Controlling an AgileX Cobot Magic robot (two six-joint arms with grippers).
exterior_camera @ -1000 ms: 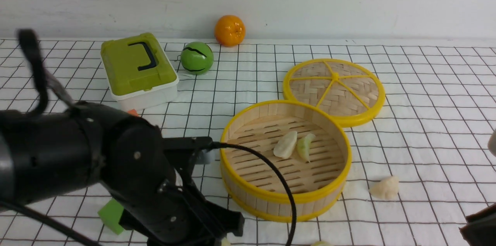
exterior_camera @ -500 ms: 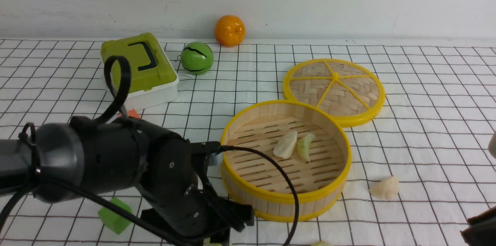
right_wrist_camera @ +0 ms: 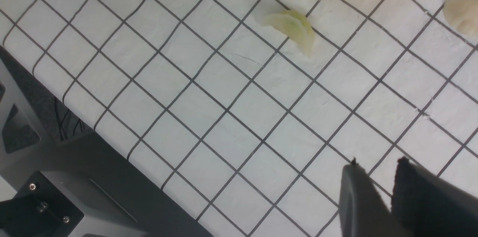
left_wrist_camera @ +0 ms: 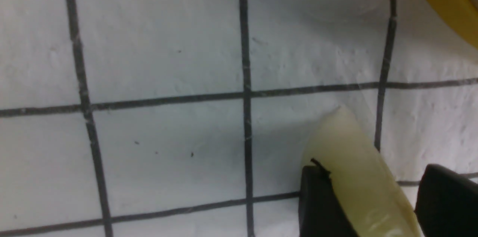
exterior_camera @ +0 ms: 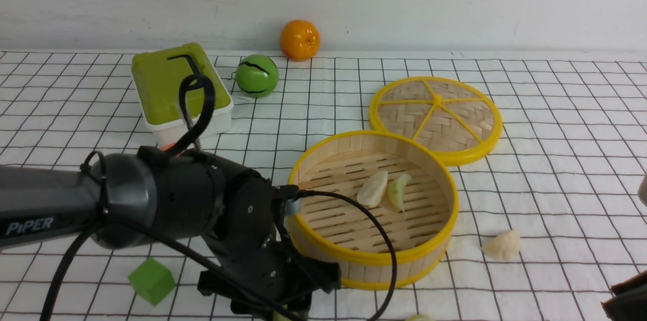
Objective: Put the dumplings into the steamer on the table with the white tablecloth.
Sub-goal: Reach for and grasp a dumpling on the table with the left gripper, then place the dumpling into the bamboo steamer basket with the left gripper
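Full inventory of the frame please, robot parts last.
round bamboo steamer basket: one, wood, yellow rims, mid-cloth
flat woven lid: one, yellow-rimmed, behind steamer, right
crescent toy dumplings in steamer: two, cream and pale green, on floor
loose dumplings: two, cream right of steamer, pale green in front of it
remaining dumpling: one, pale green, between left gripper's fingers
lidded box: one, olive on white, far left
striped ball: one, green, beside box
orange fruit: one, orange, far edge of cloth
foam cube: one, green, near left
orange block: one, orange, mostly hidden, in front of box
gridded tablecloth: one, white, under everything
left gripper: one, black, open around remaining dumpling
right gripper: one, black, slightly open, empty
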